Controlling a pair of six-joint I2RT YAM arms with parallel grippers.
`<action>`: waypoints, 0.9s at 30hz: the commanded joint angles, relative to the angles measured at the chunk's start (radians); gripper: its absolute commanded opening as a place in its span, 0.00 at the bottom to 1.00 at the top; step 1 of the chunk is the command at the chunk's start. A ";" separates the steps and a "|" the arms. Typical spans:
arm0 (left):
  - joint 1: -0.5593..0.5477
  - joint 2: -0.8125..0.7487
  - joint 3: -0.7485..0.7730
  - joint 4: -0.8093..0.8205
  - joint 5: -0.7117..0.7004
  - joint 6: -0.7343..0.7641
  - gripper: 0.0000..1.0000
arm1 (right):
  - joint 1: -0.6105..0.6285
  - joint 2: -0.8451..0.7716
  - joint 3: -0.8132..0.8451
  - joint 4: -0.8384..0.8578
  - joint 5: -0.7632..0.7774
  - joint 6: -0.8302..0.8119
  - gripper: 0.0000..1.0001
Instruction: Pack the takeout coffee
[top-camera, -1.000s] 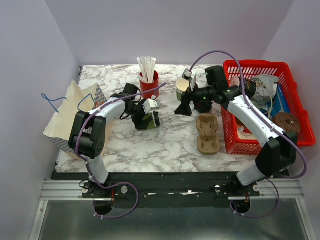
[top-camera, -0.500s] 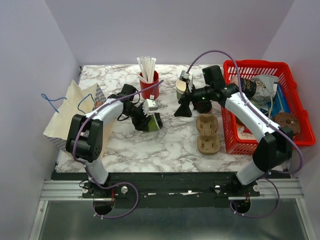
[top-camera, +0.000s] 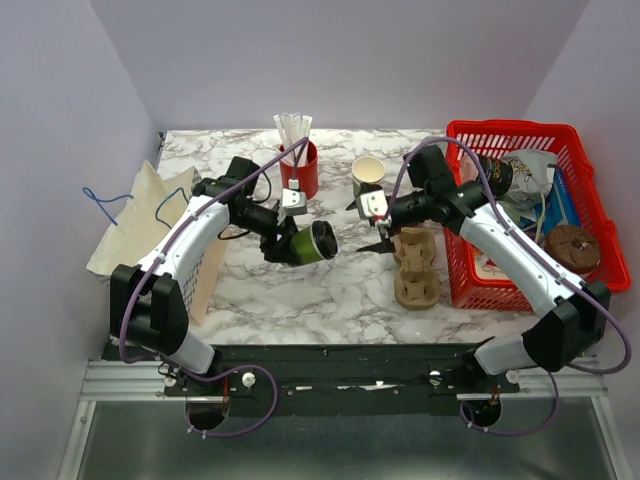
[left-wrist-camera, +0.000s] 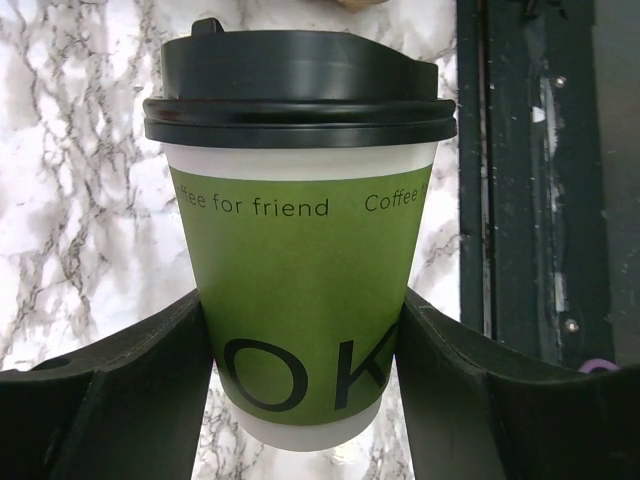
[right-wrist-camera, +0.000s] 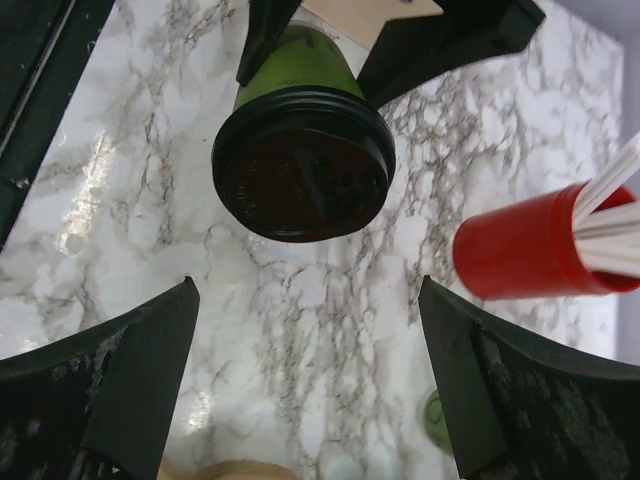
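The takeout coffee cup (top-camera: 316, 242), cream with a green band and a black lid (left-wrist-camera: 300, 90), is held on its side above the marble table, lid pointing right. My left gripper (top-camera: 297, 243) is shut on the cup's green body (left-wrist-camera: 300, 290), one finger on each side. My right gripper (top-camera: 373, 226) is open and empty, a short way right of the lid and facing it. In the right wrist view the lid (right-wrist-camera: 303, 175) faces the camera, beyond the open fingers (right-wrist-camera: 130, 370), with the left gripper's jaws behind it.
A red cup of white straws (top-camera: 298, 165) stands at the back, also in the right wrist view (right-wrist-camera: 530, 245). An open lidless paper cup (top-camera: 367, 172) stands beside it. A brown pulp tray (top-camera: 413, 265) lies by the red basket (top-camera: 520, 135). A paper bag (top-camera: 140, 215) lies at the left.
The left arm has lifted the cup, lid still toward the right gripper. The right gripper has come away from the lidless cup, moved nearer and turned toward the lid.
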 joint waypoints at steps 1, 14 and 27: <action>-0.004 -0.011 0.054 -0.143 0.089 0.110 0.72 | 0.071 -0.078 -0.076 0.083 0.034 -0.235 1.00; -0.021 -0.024 0.070 -0.175 0.097 0.124 0.72 | 0.165 -0.061 -0.103 0.129 0.062 -0.248 1.00; -0.026 -0.008 0.090 -0.184 0.126 0.126 0.72 | 0.195 -0.001 -0.055 0.042 0.073 -0.320 1.00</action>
